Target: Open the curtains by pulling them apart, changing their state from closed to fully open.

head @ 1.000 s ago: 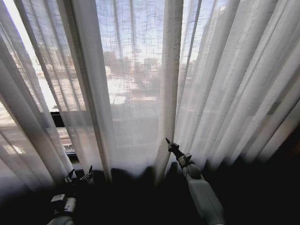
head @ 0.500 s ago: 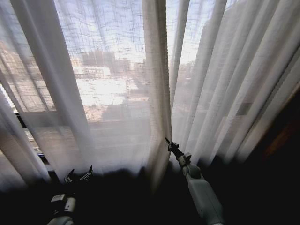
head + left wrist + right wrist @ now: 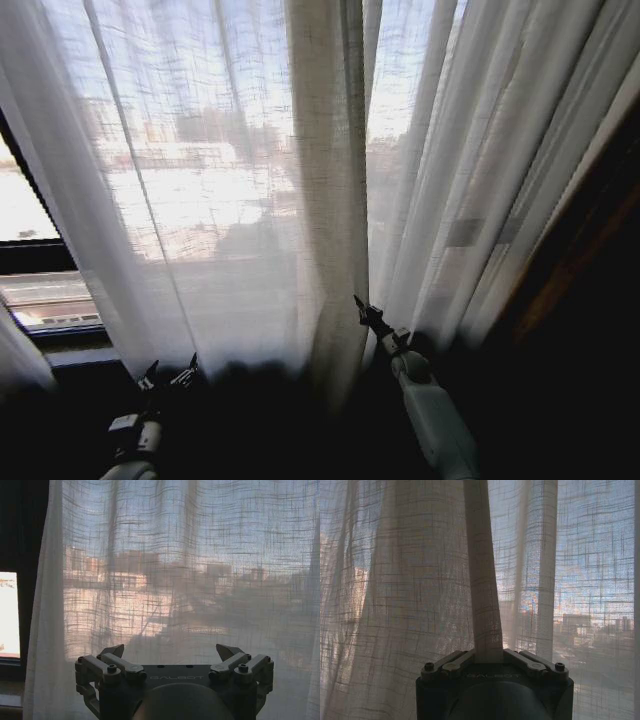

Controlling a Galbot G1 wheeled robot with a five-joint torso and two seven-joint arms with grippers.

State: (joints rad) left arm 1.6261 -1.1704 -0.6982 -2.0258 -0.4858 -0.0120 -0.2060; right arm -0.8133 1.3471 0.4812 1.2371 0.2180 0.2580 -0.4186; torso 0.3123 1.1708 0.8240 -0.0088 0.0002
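Observation:
The curtains [image 3: 220, 190] hang as sheer white pleated panels across the window. A thick cream fold [image 3: 325, 200] runs down the middle. My right gripper [image 3: 360, 308] is at the foot of that fold and shut on it. In the right wrist view the fold [image 3: 482, 580] rises straight out of the closed fingers of the right gripper [image 3: 488, 656]. Low on the left, my left gripper [image 3: 170, 376] stands open with nothing in it, just in front of the fabric. In the left wrist view the left gripper [image 3: 171, 655] faces the sheer curtain [image 3: 190, 570] without touching it.
Bare glass and a black window frame bar [image 3: 40, 257] show at the left past the curtain's edge. A dark brown wall or frame [image 3: 580, 260] closes the right side. A dark sill [image 3: 90, 355] runs below the window.
The whole picture has shifted as the camera moved; both grippers keep their places in it. The cream fold stays in the right gripper. Bare window now shows at the left, where curtain hung.

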